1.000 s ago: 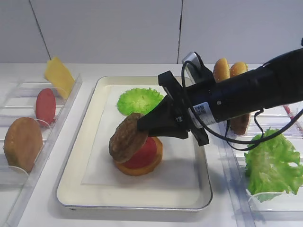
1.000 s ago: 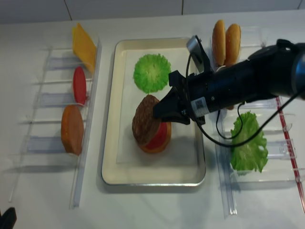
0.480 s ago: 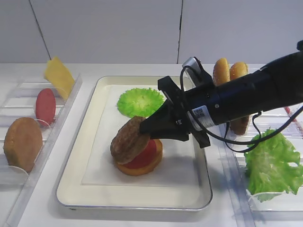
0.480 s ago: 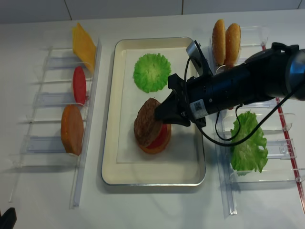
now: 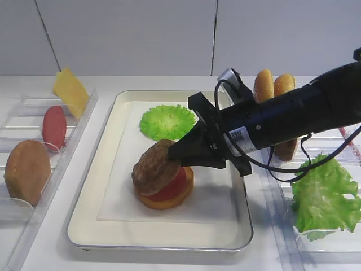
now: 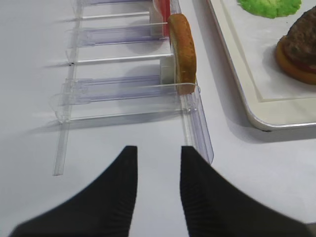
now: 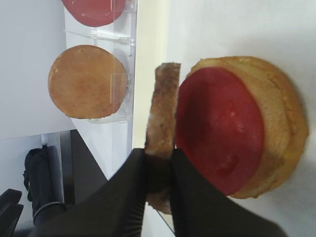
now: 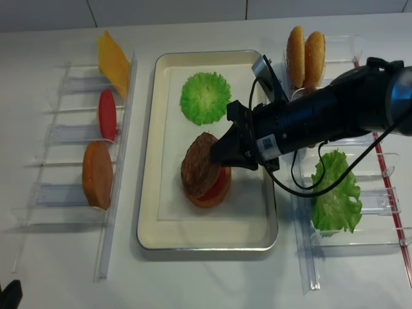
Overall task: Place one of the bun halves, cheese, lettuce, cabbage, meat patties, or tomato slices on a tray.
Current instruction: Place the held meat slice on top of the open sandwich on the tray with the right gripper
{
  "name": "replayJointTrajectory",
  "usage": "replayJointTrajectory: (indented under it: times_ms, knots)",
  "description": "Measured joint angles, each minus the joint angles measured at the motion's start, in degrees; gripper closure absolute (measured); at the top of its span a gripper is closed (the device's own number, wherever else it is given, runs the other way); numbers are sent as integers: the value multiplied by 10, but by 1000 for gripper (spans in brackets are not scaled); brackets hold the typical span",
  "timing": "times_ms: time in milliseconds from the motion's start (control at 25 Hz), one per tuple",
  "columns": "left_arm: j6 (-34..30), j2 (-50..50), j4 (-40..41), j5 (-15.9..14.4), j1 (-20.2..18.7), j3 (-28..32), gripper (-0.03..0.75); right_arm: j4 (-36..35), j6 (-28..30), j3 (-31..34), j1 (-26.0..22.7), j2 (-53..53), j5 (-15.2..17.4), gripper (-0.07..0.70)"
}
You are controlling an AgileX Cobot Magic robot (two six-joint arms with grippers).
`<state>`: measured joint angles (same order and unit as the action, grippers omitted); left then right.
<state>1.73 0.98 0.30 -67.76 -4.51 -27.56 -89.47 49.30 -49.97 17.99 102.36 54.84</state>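
Between the right gripper's clamped jaws sits a tilted meat patty, its lower edge over the tomato slice on a bun half in the tray. Beyond, the left gripper hovers with jaws apart beside a clear rack.

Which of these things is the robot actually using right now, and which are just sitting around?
In use:
- right gripper, shut on the meat patty
- tomato slice on a bun half, under the tilted patty
- tray

Sitting around:
- green lettuce round on the tray
- cheese, spare tomato and bun in the left rack
- two buns and leafy lettuce on the right
- left gripper, open
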Motion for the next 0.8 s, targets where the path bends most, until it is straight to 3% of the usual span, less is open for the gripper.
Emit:
replayJointTrajectory:
  times_ms: [520, 800]
  knots:
    - [0, 0, 0, 0, 0, 0, 516, 8, 0, 0, 0, 0, -17, 496]
    - [0, 0, 0, 0, 0, 0, 516, 8, 0, 0, 0, 0, -27, 397]
